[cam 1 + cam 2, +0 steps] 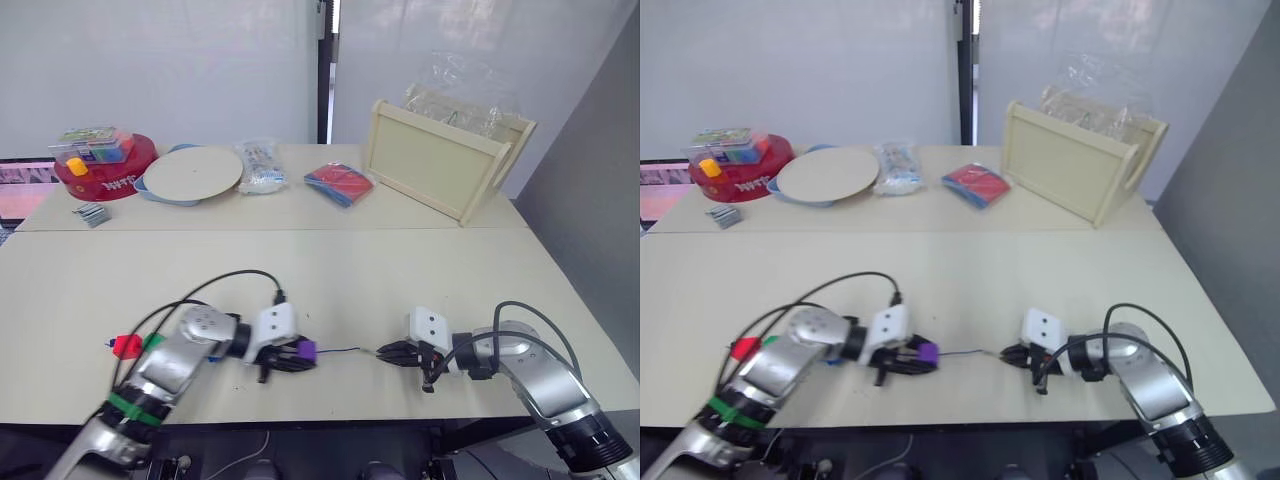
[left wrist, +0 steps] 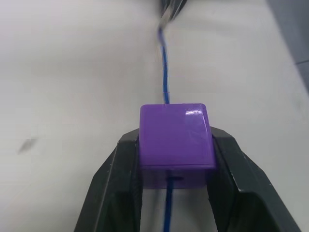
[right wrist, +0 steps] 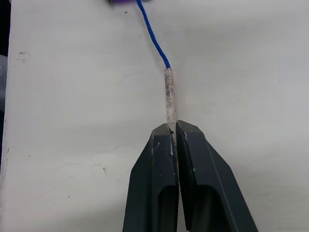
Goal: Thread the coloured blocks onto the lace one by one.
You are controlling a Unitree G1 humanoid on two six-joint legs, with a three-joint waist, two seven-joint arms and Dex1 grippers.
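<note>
The lace (image 3: pixel 155 41) ran low over the front of the table (image 1: pixel 400 270), passing through the purple block (image 2: pixel 176 137) pinched in the left gripper (image 2: pixel 176 159). The right gripper (image 3: pixel 174 131), fingers pressed together, clamped the lace's pale tip (image 3: pixel 169 94). Red and green blocks (image 1: pixel 135 345) lay behind the left arm.

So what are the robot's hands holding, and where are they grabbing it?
The left hand pinches the purple block by two opposite sides, with the lace through it. The right hand pinches the lace's stiff pale tip.
</note>
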